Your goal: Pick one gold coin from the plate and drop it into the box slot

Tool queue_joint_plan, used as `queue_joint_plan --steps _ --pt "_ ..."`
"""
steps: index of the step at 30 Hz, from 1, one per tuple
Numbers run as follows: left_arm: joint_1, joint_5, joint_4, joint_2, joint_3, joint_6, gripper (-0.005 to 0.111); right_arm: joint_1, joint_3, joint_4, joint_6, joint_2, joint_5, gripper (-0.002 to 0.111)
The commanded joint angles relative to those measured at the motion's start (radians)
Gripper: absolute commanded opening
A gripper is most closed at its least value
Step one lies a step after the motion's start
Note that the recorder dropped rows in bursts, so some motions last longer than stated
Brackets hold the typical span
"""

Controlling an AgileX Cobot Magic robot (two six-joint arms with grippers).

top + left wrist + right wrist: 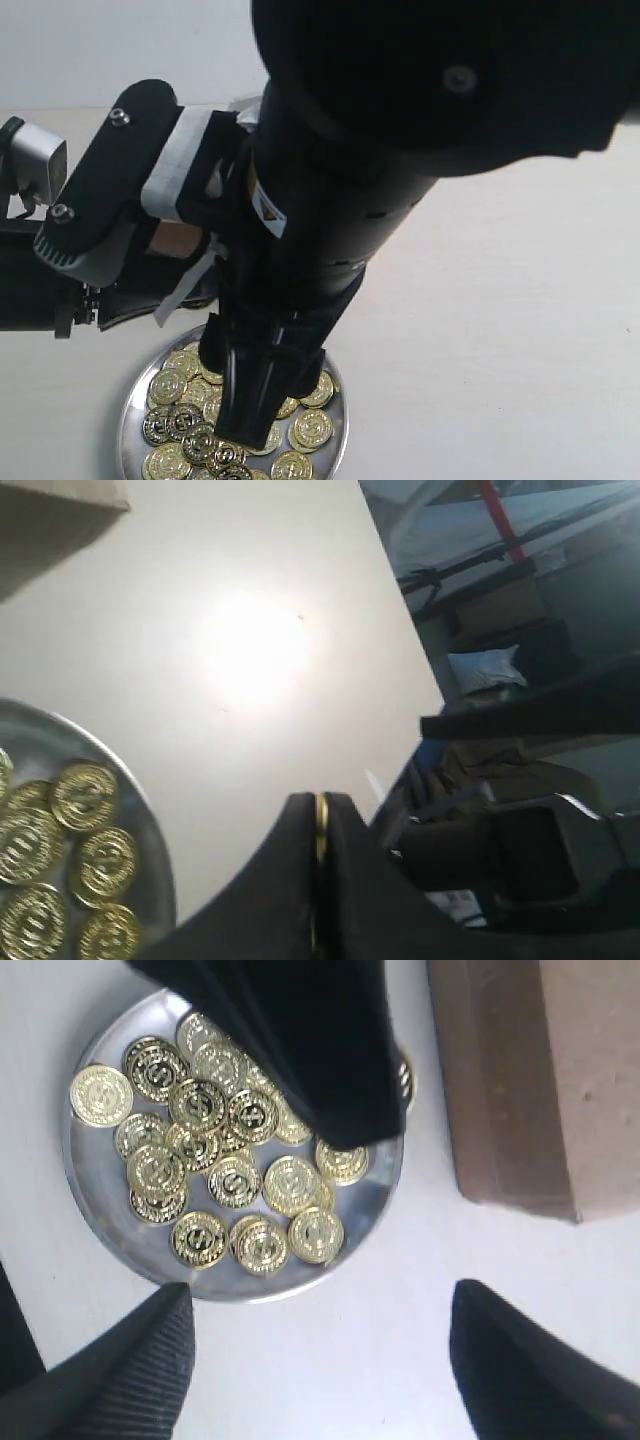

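My left gripper (320,800) is shut on one gold coin (321,820), held edge-on between the black fingers, just off the rim of the silver plate (150,840). The plate (372,1195) holds several gold coins (210,1130). Seen from the right wrist, the left gripper's dark fingers (320,1070) hang over the plate's box side. The brown cardboard box (540,1080) stands beside the plate; its slot is out of view. My right gripper (322,1295) is open and empty, above the table just past the plate rim.
In the exterior view the right arm (330,200) fills the middle and hides most of the scene; its gripper (250,415) hangs over the plate (130,425). A patch of the box (178,240) shows behind the left arm (100,190). Pale table (500,350) lies to the right.
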Motion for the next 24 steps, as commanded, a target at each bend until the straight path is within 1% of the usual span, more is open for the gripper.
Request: queue_joint_plan --steps 1,5,8,11,13,15,16,18,22,24 --pt "-0.006 -0.089 -0.085 -0.002 -0.005 0.192 0.0 0.001 -0.004 -0.016 0.061 -0.001 0.099 0.068" --pt "0.0 -0.1 -0.085 -0.002 -0.046 0.545 0.0 0.001 -0.004 -0.016 0.098 -0.001 0.15 0.068" --pt "0.0 -0.161 -0.085 -0.002 -0.097 0.7 0.0 0.001 -0.004 -0.006 0.098 -0.001 0.155 0.068" --pt "0.0 -0.261 -0.085 0.009 -0.164 0.84 0.0 0.001 -0.004 -0.001 0.098 -0.001 0.155 0.068" --pt "0.0 -0.343 -0.085 0.023 -0.211 0.86 0.0 0.001 -0.004 -0.001 0.098 -0.001 0.155 0.068" --pt "0.0 -0.416 -0.034 0.047 -0.265 0.86 0.0 0.001 -0.004 0.003 0.098 -0.001 0.155 0.068" --pt "0.0 -0.43 -0.002 0.064 -0.286 0.86 0.0 0.001 -0.004 0.006 0.098 -0.001 0.155 0.068" --pt "0.0 -0.425 0.101 0.109 -0.346 0.86 0.0 0.001 -0.004 0.017 0.098 -0.001 0.155 0.068" --pt "0.0 -0.356 0.334 0.212 -0.469 0.86 0.0 0.001 -0.004 0.02 0.098 -0.001 0.155 0.068" --pt "0.0 -0.347 0.414 0.272 -0.528 0.86 0.0 0.001 -0.004 0.02 0.098 -0.001 0.155 0.068"
